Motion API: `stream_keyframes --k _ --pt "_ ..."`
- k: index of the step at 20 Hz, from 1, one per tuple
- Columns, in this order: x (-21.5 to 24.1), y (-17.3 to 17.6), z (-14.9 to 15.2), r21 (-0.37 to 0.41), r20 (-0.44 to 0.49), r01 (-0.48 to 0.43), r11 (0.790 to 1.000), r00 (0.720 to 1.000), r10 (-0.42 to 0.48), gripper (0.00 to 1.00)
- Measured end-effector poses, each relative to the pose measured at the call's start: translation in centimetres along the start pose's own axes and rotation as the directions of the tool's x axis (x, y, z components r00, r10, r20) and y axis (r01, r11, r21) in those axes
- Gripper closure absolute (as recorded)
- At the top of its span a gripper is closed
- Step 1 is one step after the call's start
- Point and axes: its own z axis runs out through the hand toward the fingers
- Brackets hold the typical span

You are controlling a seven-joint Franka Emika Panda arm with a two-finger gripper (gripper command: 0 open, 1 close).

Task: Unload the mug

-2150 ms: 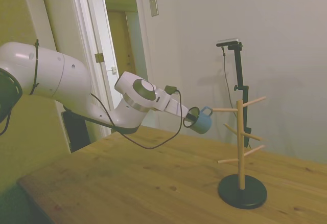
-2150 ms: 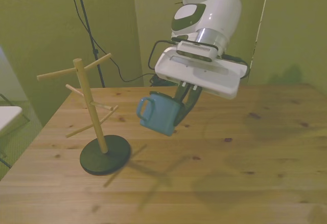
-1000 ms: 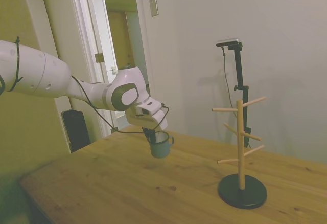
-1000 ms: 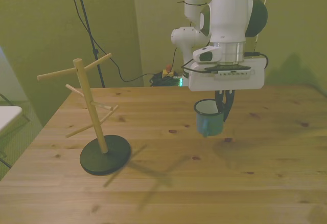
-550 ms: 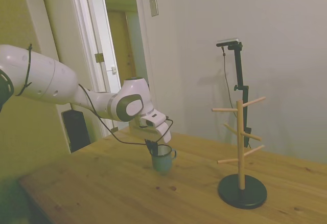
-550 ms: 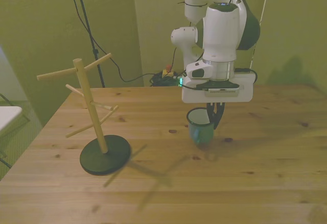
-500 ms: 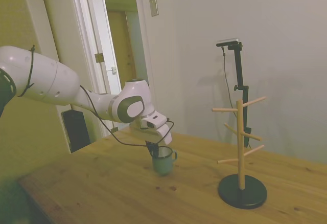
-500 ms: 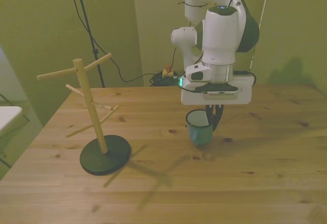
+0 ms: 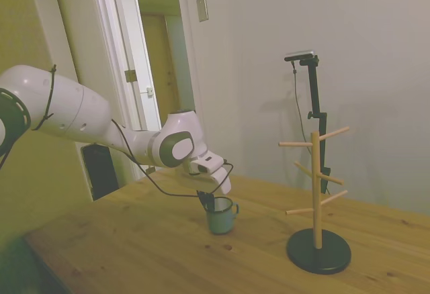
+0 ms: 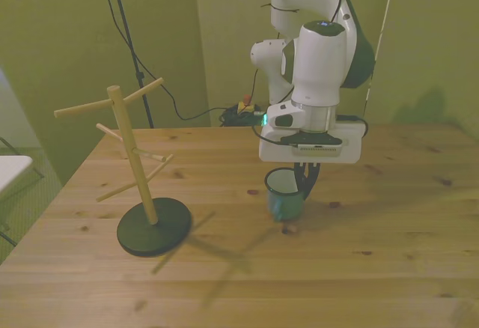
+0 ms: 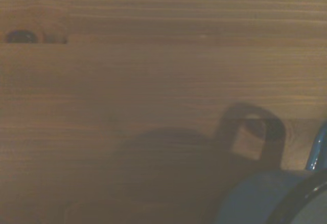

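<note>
The light blue-teal mug stands upright with its base down at the wooden tabletop, handle toward the side view's right. In the front view the mug sits near the table's middle, under the white wrist block. My gripper reaches down from above and is shut on the mug's rim, one finger inside and one outside; in the front view the gripper grips the rim on the front view's right. The wrist view shows a blurred edge of the mug and its shadow on the wood.
A wooden mug tree with bare pegs on a round black base stands to the side view's right of the mug. In the front view the mug tree is at the front view's left. A doorway lies behind the arm.
The arm has carried the mug away from the tree's peg, turned it upright and lowered it to the tabletop. Over the last half second it shifted slightly toward the front view's left.
</note>
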Motion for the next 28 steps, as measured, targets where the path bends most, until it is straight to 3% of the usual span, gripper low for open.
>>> stream_keyframes --k 7,8,22,28 --pt "0.1 0.0 0.5 -0.007 -0.001 -0.003 1.000 1.000 0.003 1.00" --pt "0.0 0.0 0.5 -0.007 -0.001 -0.002 1.000 1.000 0.002 0.00" --pt "-0.2 -0.5 -0.1 -0.005 -0.032 0.026 1.000 0.999 -0.026 0.00" --pt "0.7 0.3 -2.4 0.015 -0.057 0.007 1.000 0.998 -0.006 0.00"
